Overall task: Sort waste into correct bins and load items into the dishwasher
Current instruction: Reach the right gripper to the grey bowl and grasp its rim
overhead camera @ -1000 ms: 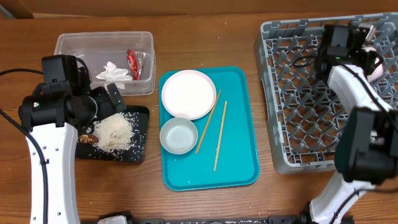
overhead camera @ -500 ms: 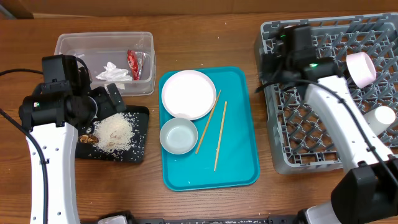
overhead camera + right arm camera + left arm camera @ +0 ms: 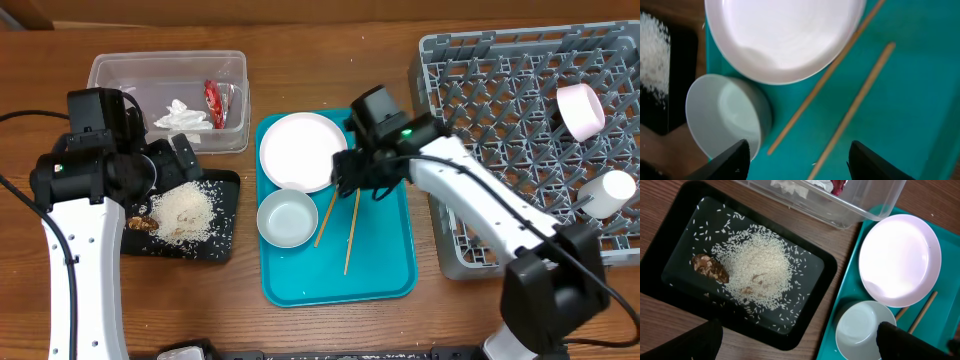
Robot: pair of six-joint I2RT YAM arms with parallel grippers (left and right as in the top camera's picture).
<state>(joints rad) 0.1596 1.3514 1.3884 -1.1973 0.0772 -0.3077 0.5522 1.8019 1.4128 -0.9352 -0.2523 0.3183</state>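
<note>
My right gripper (image 3: 356,182) is open and empty, low over the two wooden chopsticks (image 3: 333,197) on the teal serving tray (image 3: 385,270). In the right wrist view its fingers (image 3: 797,160) straddle the chopsticks (image 3: 855,107), beside the small bowl (image 3: 725,115) and the white plate (image 3: 785,35). My left gripper (image 3: 168,162) is open and empty above the black tray (image 3: 226,215), which holds rice (image 3: 756,270) and a brown scrap (image 3: 709,267). The clear tub (image 3: 120,70) holds the red wrapper (image 3: 216,102) and the white tissue (image 3: 182,116). A pinkish bowl (image 3: 580,110) and a white cup (image 3: 612,192) lie in the grey dish rack (image 3: 500,120).
The plate (image 3: 303,151) and bowl (image 3: 287,218) sit on the left half of the teal tray. The dish rack stands at the right edge of the wooden table. The black tray and clear tub stand close together at the left.
My right arm has swung left from the dish rack to above the chopsticks on the teal tray. The pinkish bowl stayed in the rack. The left arm has not moved.
</note>
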